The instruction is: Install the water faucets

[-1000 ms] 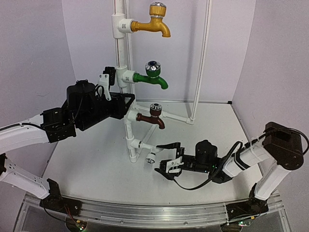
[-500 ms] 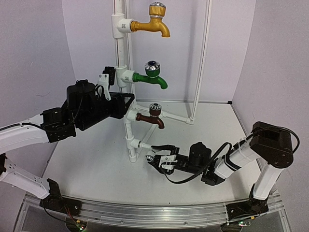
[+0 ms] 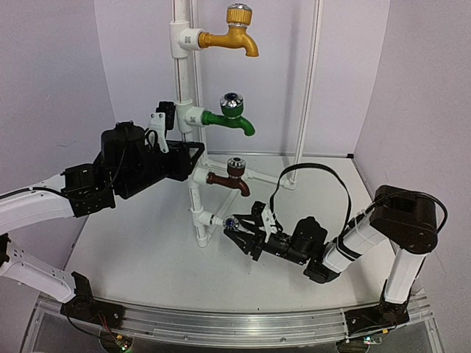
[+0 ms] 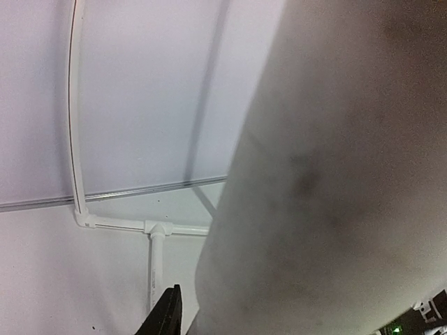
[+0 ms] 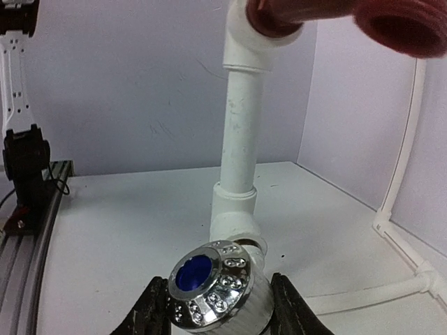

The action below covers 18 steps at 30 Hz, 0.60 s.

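A second ago the right gripper (image 3: 237, 229) hung wide open at 4 o'clock of the white faucet (image 3: 223, 220), clear of it. Now it has slid in toward 10 o'clock and narrowed its jaws onto the knob (image 5: 209, 283). In the wrist view both fingers (image 5: 155, 310) press the knob's sides, so I judge the grip made and the turning-in already under way. The left gripper (image 3: 193, 154) has not moved. It looks clamped on the pipe (image 3: 185, 88) between the green faucet (image 3: 232, 118) and brown faucet (image 3: 229, 179), steadying the stand. Its wrist view is filled by the blurred pipe and shows only one fingertip.

The white faucet is low on the pipe, at 6 o'clock of the brown one, just above the table (image 3: 147, 250). Its inlet meets the bottom fitting (image 3: 200, 215). How far it is screwed in I cannot tell.

Its long axis lies roughly level and, in the top view, points from the fitting toward 4 o'clock, parallel to the brown faucet above. The knob's blue-centred face tilts up toward the near edge, not straight up like the knobs of the three mounted faucets, yellow (image 3: 232, 38) included. The spout is hidden by the gripper
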### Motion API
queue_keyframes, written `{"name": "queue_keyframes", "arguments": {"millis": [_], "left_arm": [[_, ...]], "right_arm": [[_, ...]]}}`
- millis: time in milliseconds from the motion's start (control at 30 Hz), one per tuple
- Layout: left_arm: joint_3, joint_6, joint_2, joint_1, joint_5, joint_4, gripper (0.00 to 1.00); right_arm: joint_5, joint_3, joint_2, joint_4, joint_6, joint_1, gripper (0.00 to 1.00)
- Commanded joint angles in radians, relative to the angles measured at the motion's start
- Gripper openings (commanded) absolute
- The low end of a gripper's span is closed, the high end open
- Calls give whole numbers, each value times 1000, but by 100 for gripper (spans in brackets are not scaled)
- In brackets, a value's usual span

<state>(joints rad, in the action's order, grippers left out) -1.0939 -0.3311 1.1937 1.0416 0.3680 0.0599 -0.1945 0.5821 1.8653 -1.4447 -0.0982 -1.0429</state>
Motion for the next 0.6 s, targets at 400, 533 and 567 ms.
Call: {"name": "queue_keyframes", "arguments": {"millis": [400,533,567], "left_arm": [[10,-249,1,18,-136,175,0],[10,-252,-2,19,-136,175,0],[10,-252,-2,18,-136,175,0]], "right_arm": [[-15,15,95,-152,1100,152,10],[-111,19,157,-110,1381,234,10],[-125,19,166,-91,1421,252,12]]}}
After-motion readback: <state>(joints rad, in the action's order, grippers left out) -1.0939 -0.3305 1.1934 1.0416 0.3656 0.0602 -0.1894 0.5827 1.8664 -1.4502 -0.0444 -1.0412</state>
